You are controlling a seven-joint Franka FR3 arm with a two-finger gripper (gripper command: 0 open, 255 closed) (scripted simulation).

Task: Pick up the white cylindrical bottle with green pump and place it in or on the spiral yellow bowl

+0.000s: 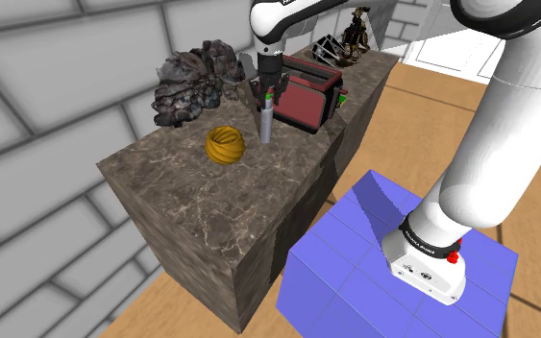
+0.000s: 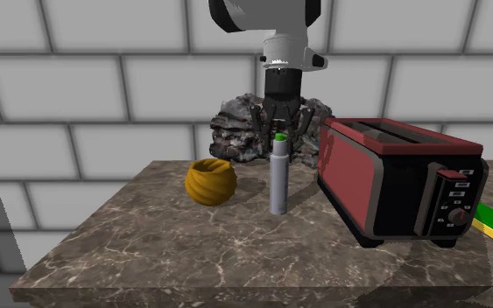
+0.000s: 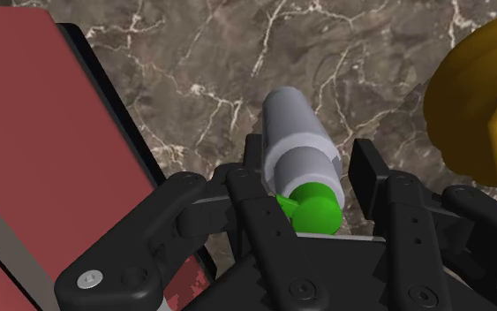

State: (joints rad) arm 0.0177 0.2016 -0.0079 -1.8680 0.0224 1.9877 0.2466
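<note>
- The pale grey bottle [image 2: 278, 179], green pump on top, stands upright on the veined stone worktop [image 2: 235, 254], between the ribbed yellow bowl [image 2: 210, 181] and the boxy red toaster [image 2: 393, 175].
- The claw [image 3: 308, 159] straddles the pump, open, apparently not clasping.
- Craggy grey rocks [image 2: 235, 127] sit behind.

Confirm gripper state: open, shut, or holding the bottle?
Gripper: open, with a finger on each side of the bottle's green pump top. It is not clasping the bottle, which stands upright on the counter.
</note>
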